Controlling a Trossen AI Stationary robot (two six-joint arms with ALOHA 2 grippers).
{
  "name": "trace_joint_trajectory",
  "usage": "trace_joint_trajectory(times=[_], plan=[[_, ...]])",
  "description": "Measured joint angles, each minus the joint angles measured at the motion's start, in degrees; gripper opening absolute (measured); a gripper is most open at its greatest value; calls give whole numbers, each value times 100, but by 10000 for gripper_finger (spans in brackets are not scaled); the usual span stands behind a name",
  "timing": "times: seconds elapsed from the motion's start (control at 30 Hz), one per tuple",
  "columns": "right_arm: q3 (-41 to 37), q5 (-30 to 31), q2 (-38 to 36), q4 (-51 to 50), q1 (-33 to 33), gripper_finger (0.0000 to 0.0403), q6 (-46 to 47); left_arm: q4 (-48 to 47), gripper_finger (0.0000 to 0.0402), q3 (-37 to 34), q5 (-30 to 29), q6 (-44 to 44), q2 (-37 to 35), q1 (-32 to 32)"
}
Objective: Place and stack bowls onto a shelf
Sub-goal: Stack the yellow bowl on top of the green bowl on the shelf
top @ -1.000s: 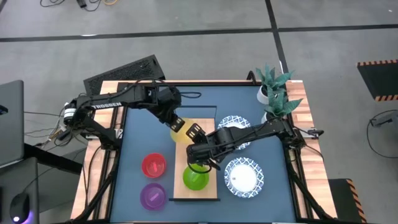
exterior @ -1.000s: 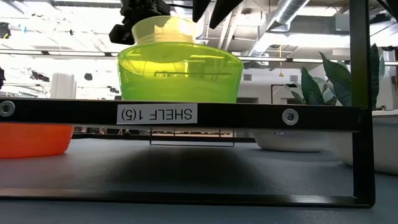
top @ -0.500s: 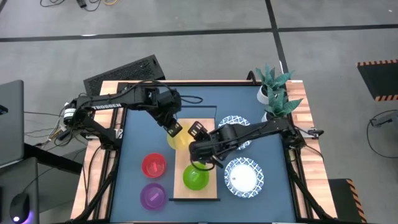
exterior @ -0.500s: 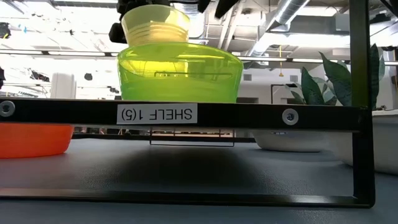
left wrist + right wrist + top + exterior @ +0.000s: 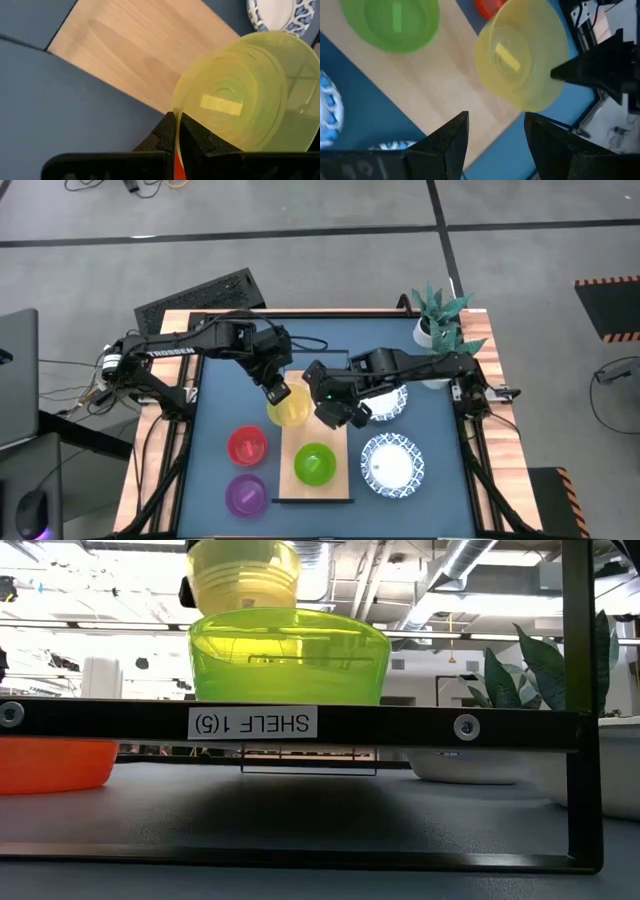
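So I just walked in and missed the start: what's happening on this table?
The left end effector is shut on the rim of the yellow bowl, holding it over the wooden shelf. The right end effector is open beside it, holding nothing. The green bowl already sits on the shelf; the red bowl and purple bowl wait on the table.

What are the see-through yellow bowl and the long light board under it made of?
The yellow bowl looks like thin, shiny plastic: light passes through it and its wall shows glossy rings. The long light board, the shelf, looks like pale wood with a smooth matte top, because faint grain lines run along it. It could be a wood-look coating, though; the pictures cannot settle that.
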Motion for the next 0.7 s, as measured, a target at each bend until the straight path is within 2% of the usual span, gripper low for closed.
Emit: trace_joint_trajectory(times=[0.2, 0.27, 0.47, 0.57, 0.7], plan=[[0, -181, 19, 96, -41, 217, -584, -68, 0, 0, 282, 189, 4, -37], [0, -207, 19, 53, -80, 217, -468, -66, 0, 0, 287, 185, 4, -41], [0, -317, 19, -693, -507, 212, 614, -55, 0, 0, 365, 293, 2, -79], [0, -729, 19, -846, -833, 198, 1395, -45, 0, 0, 294, 349, -2, -141], [0, -1321, 15, -941, -1280, 176, 2878, -2, 0, 0, -198, 244, -2, -230]])
